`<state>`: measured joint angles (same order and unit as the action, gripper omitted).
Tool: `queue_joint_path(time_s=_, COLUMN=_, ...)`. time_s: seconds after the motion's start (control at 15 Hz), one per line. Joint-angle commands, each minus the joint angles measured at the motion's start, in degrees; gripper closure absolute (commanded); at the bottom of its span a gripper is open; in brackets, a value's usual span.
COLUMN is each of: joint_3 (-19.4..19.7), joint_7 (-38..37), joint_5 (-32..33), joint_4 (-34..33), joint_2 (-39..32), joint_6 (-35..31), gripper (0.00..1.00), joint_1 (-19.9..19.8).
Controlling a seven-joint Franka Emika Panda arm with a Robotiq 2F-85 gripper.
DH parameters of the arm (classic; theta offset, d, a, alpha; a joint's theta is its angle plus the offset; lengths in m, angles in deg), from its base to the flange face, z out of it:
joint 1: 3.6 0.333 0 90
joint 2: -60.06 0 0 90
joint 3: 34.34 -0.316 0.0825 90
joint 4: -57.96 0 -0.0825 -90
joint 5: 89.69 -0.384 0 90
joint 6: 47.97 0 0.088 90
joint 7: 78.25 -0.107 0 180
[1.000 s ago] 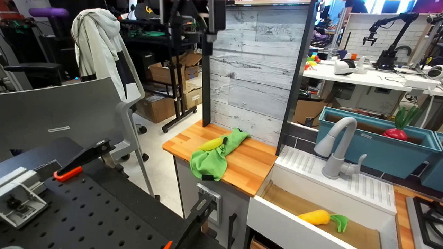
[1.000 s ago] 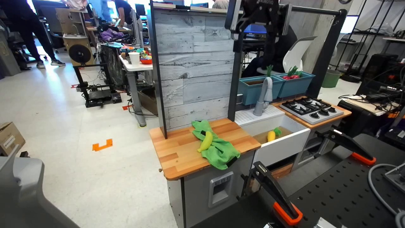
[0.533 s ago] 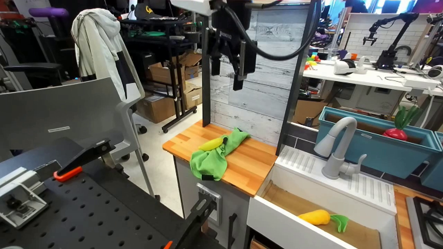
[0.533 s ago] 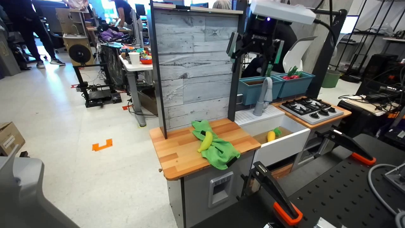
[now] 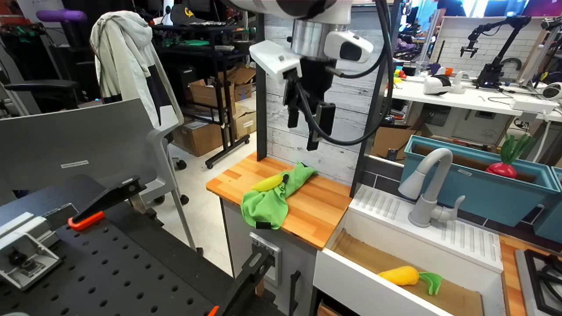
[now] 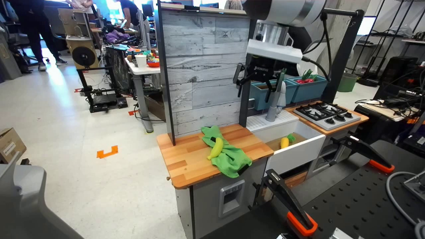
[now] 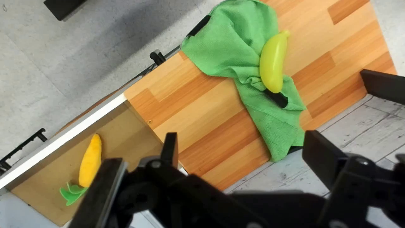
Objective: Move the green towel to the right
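Observation:
The green towel [image 5: 265, 208] lies crumpled on the wooden counter [image 5: 318, 210], one end hanging over the front edge. It also shows in an exterior view [image 6: 232, 162] and in the wrist view [image 7: 234, 47]. A yellow banana [image 6: 216, 148] lies on the towel's middle; it also shows in the wrist view [image 7: 273, 61]. My gripper [image 5: 303, 134] is open and empty, in the air above the counter. In an exterior view the gripper [image 6: 253, 95] hangs above and to the right of the towel. In the wrist view the gripper [image 7: 242, 137] has its jaws wide apart, with the towel's back end beyond them.
A grey wood-look panel [image 6: 206, 83] stands behind the counter. A sink [image 5: 373, 298] holding a yellow vegetable toy [image 5: 401, 275] is beside it, with a grey faucet [image 5: 432, 175] and teal planters [image 5: 465, 193]. A stove [image 6: 327, 114] and black clamps [image 6: 285, 192] are nearby.
My arm has come down from the top of both exterior views, lowering the open gripper toward the counter. The towel and the banana have not moved.

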<state>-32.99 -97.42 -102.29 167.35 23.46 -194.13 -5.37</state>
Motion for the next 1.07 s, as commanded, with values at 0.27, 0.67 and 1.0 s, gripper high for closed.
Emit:
queue_joint_path(time_s=0.27, joint_3=-1.7, joint_7=-3.7, joint_5=-8.2, joint_4=-13.5, joint_2=-15.1, joint_6=-0.7, gripper=0.0, joint_1=-0.8)
queue_joint_path(time_s=0.67, joint_3=1.3, joint_7=-12.0, joint_5=-7.6, joint_4=-18.3, joint_2=-22.3, joint_6=-5.2, gripper=0.0, joint_1=3.6)
queue_joint_path(time_s=1.0, joint_3=2.2, joint_7=-15.7, joint_5=-6.2, joint_4=-21.8, joint_2=-26.9, joint_6=-4.5, gripper=0.0, joint_1=7.4)
